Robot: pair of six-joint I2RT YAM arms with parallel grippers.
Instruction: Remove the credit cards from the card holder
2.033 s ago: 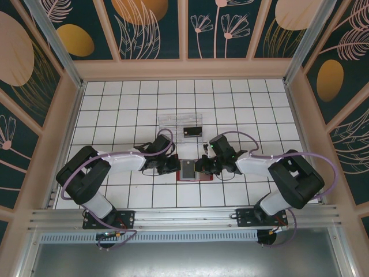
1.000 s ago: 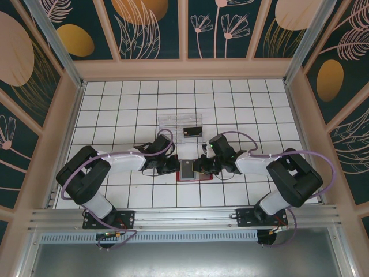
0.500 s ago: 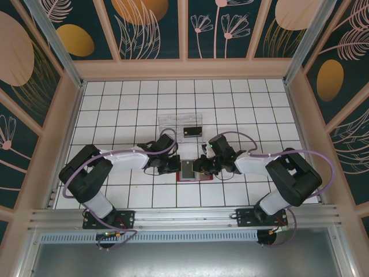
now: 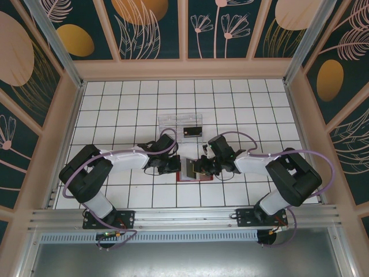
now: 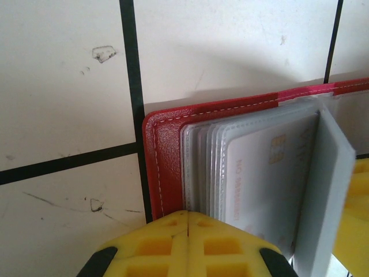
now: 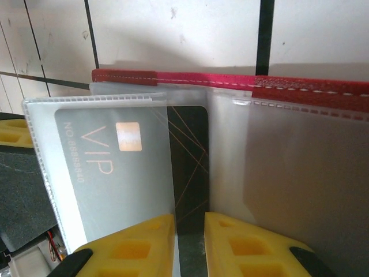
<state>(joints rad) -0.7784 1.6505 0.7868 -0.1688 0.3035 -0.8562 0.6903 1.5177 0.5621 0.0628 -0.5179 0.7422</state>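
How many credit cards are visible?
3: a dark card in the clear tray; a grey VIP card and a black card in the card holder. More may be hidden.

clear tray (image 4: 180, 123) (perhaps low) behind, flanks open

Stitched red card holder (image 5: 164, 150), glossy sleeves (image 6: 300, 167)

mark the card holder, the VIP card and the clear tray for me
card holder (image 5: 164, 158): left wrist view, red cover by the corner.
VIP card (image 6: 109, 173): right wrist view, grey face under the chip.
clear tray (image 4: 171, 122): top view, left compartment.
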